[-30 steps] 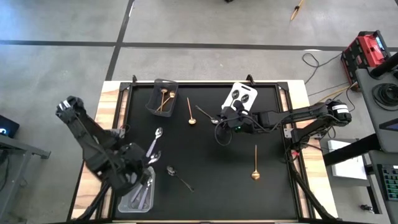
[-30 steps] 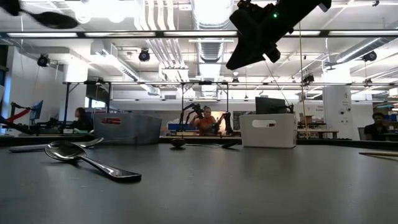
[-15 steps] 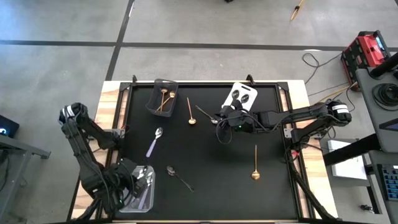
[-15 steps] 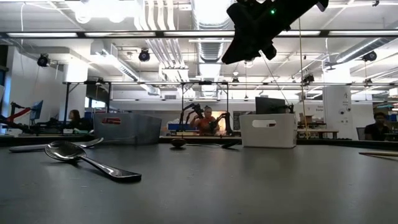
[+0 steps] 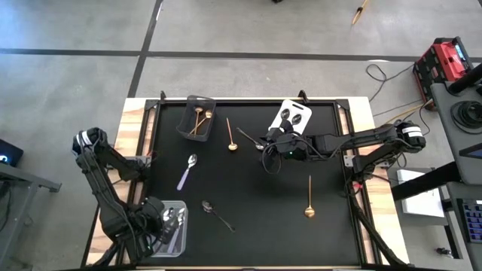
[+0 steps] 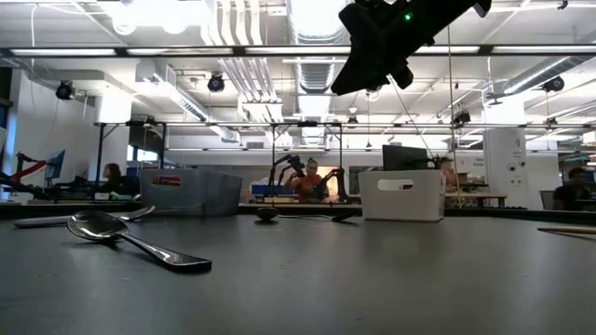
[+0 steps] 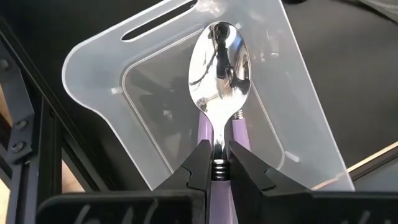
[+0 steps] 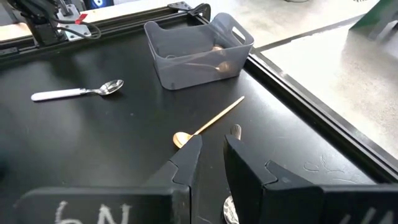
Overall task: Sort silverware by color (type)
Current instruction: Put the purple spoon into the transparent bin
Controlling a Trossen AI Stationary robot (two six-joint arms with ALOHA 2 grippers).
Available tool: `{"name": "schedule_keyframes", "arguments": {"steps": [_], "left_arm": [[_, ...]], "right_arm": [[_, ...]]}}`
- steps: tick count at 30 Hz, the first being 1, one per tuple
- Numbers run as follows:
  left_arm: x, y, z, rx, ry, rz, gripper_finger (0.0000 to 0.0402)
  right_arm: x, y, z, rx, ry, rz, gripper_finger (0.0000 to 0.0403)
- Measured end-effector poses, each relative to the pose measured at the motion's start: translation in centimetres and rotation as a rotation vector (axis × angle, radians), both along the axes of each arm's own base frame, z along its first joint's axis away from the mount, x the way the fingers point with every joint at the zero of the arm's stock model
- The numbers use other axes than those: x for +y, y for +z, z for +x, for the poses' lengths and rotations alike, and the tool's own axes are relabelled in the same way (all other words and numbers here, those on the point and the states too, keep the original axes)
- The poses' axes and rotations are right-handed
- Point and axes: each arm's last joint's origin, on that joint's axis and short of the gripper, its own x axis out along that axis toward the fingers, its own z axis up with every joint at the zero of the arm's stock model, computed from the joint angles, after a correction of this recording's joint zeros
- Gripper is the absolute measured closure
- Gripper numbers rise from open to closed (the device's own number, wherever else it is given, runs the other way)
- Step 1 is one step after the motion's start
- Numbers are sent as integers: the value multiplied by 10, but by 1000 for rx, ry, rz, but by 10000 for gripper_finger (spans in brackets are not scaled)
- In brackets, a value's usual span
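Observation:
My left gripper points down over the clear bin at the near left and is shut on a silver spoon with a lilac handle. Another lilac handle lies in the bin beneath it. My right gripper hangs high over the table's middle, its fingers a narrow gap apart with nothing between them. A dark spoon lies on the table beside it. Loose on the table lie a lilac spoon, a dark spoon and two gold spoons. My left gripper pinches the lilac-handled spoon between its two fingers at the ringed neck, where the silver stem meets the handle. The fingers come from above and lie along the spoon. The bowl reaches out past the fingertips, lifted clear above the bin's floor.
A dark bin with gold spoons stands at the far left of the mat. A white bin with dark spoons stands at the far middle. The mat's raised black frame runs round the edges.
My left gripper has carried the lilac-handled spoon toward the table's near edge and down, from beside the clear bin to over it, rolling its wrist on the way. It stays shut on the spoon.

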Motion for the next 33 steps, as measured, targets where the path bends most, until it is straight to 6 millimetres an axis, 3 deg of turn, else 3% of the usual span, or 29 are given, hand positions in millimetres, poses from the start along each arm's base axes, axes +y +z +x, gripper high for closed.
{"name": "schedule_keyframes", "arguments": {"steps": [11, 33], "left_arm": [[0, -2, 1, -28, 129, -7, 383], [-19, -46, 18, 52, 165, 101, 383]], "right_arm": [[0, 0, 0, 7, 7, -10, 343], [0, 0, 0, 40, 40, -66, 343]]}}
